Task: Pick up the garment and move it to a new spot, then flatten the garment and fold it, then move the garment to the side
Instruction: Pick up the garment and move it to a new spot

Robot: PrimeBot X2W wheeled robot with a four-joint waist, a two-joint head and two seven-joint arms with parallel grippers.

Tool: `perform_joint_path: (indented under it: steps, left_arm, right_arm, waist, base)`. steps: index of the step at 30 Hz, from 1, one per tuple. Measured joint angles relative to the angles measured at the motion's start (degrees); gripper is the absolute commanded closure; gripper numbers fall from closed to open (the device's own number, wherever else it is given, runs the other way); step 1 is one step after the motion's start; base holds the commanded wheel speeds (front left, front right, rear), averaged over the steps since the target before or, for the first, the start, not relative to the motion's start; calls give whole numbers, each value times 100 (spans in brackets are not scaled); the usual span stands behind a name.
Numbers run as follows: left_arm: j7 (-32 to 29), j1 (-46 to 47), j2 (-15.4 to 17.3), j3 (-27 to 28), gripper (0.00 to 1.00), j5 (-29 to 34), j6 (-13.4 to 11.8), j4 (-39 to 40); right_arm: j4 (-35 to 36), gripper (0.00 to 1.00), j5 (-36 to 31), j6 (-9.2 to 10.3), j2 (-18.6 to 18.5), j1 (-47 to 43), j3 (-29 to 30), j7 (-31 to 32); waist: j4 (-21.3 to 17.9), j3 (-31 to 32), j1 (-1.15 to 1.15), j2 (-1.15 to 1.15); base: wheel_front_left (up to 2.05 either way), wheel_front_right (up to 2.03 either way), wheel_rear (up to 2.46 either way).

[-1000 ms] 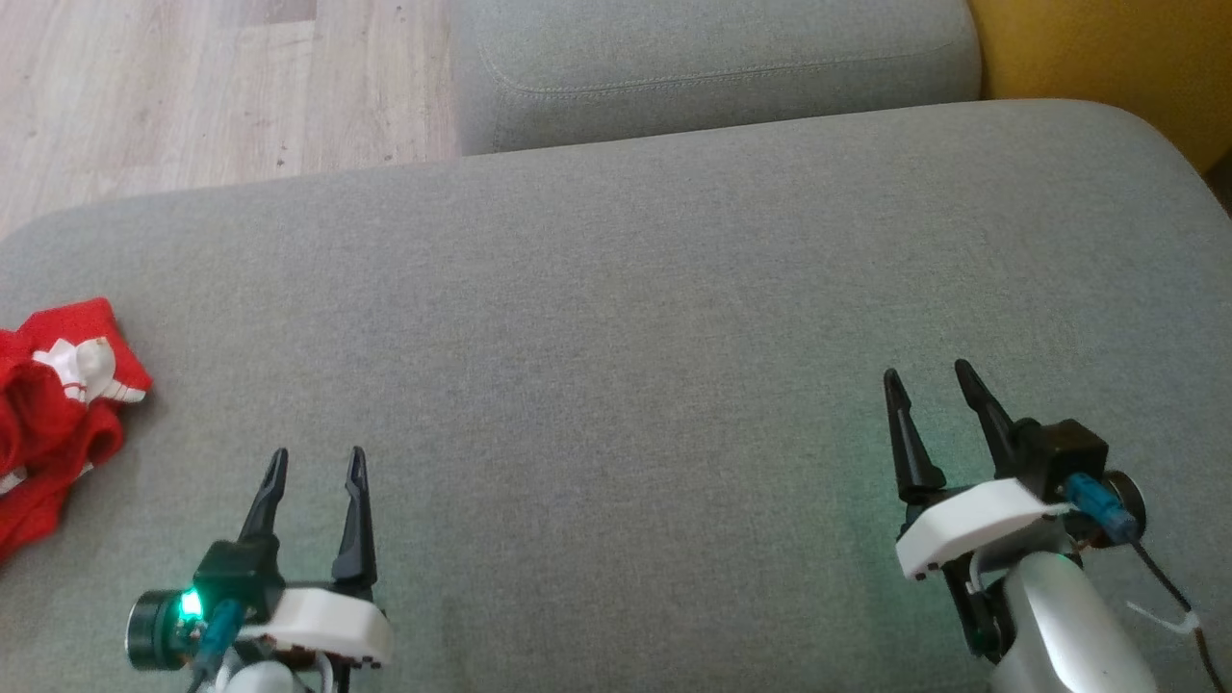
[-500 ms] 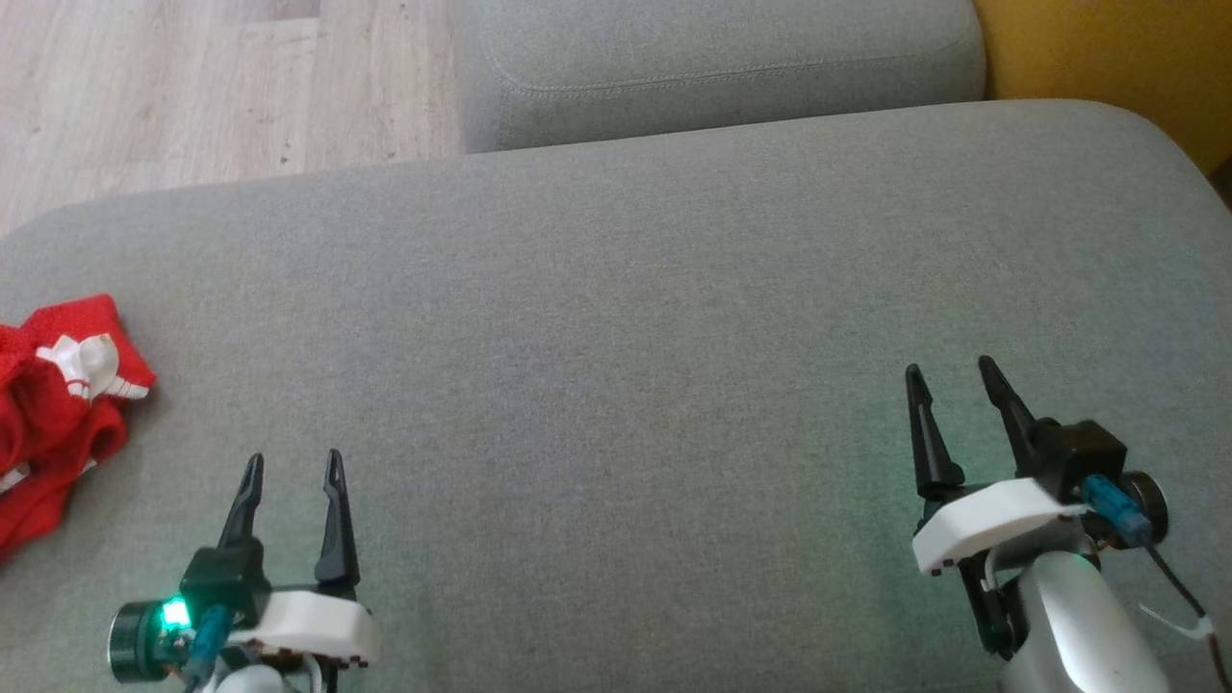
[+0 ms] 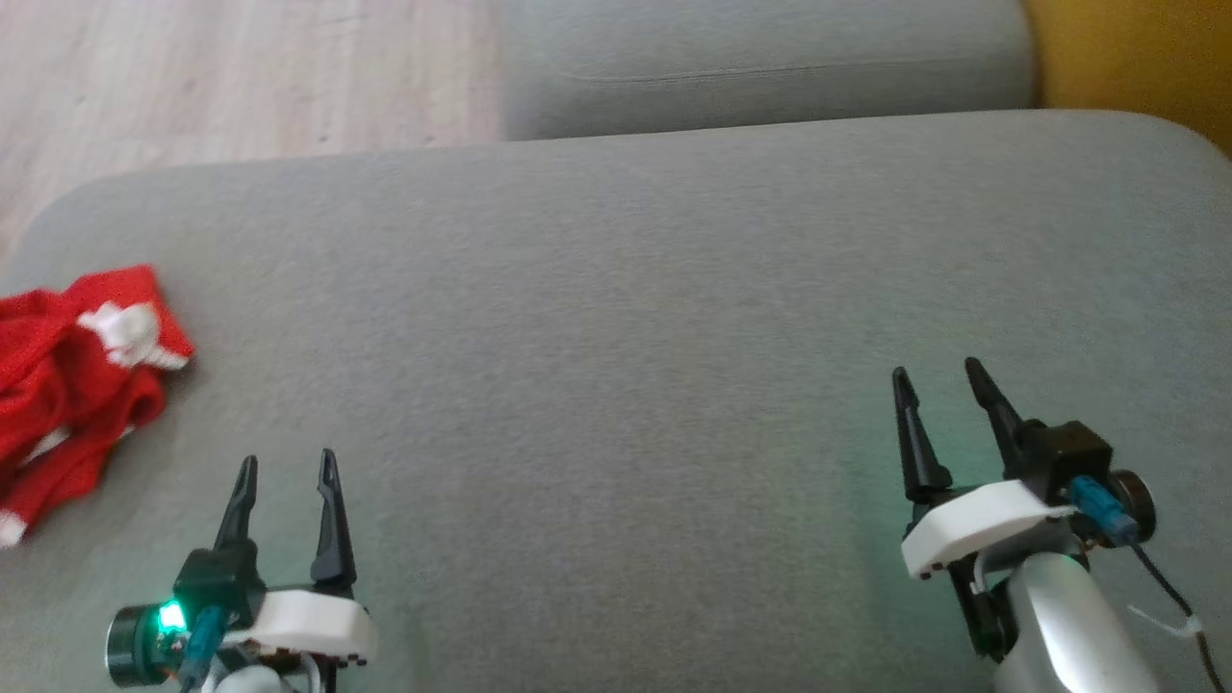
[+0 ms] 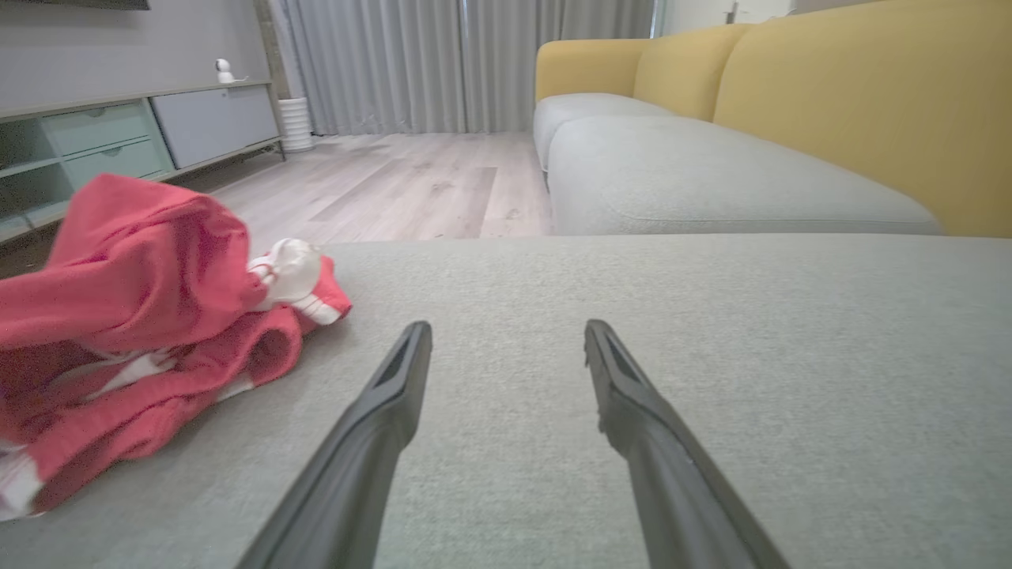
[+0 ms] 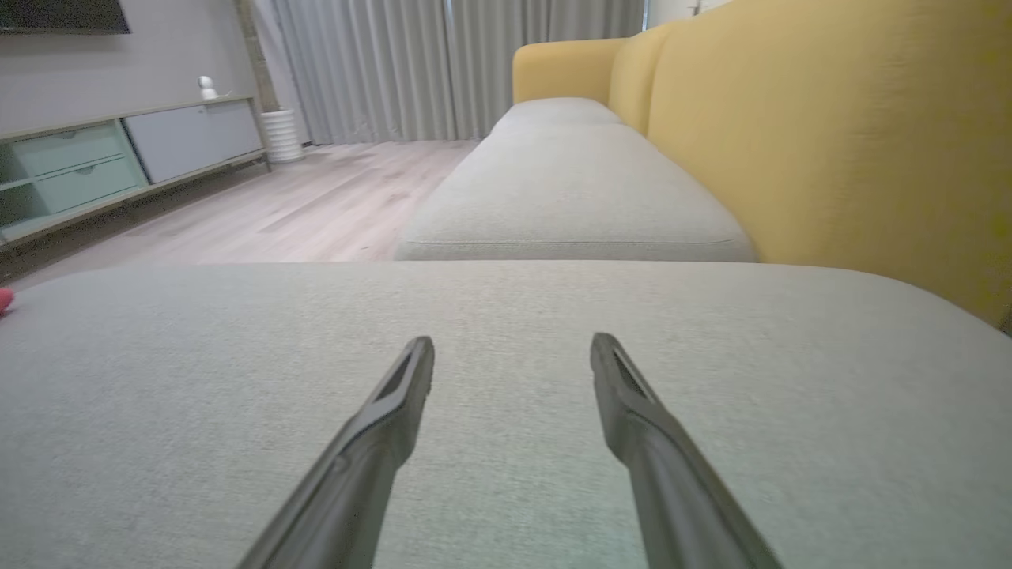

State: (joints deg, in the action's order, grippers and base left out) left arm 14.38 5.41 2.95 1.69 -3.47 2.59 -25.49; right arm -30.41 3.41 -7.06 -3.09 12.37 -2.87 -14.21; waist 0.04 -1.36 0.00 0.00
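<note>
1. A grey sofa cushion (image 3: 616, 337) spreads across the foreground, with wood floor (image 3: 241, 77) at 11 o'clock and a yellow backrest (image 4: 870, 103) and curtains (image 4: 411, 63) beyond.
2. The crumpled red garment (image 3: 77, 375) lies at the cushion's 9 o'clock edge. Its long axis runs from 1 to 7 o'clock, the white-trimmed end toward 1.
3. The left gripper (image 3: 288, 458) at 7 o'clock and the right gripper (image 3: 936, 369) at 4 o'clock hover wide open and empty.

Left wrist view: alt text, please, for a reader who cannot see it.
A crumpled red garment with white trim lies on a grey cushion, at the view's left, apart from the left gripper, whose dark fingers stand open and empty. Beyond are a wooden floor and a yellow sofa back.
</note>
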Motion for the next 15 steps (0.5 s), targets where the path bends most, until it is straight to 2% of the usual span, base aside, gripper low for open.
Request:
perform_joint_path:
  steps: [15]
  left_arm:
    - [0, -231, -34, 258, 0, -137, -65, 225]
  right_arm:
    - [-86, 0, 176, 0, 3, 215, -1198, 0]
  waist:
    - [1554, -209, 0, 0]
  base:
    - [0, 0, 0]
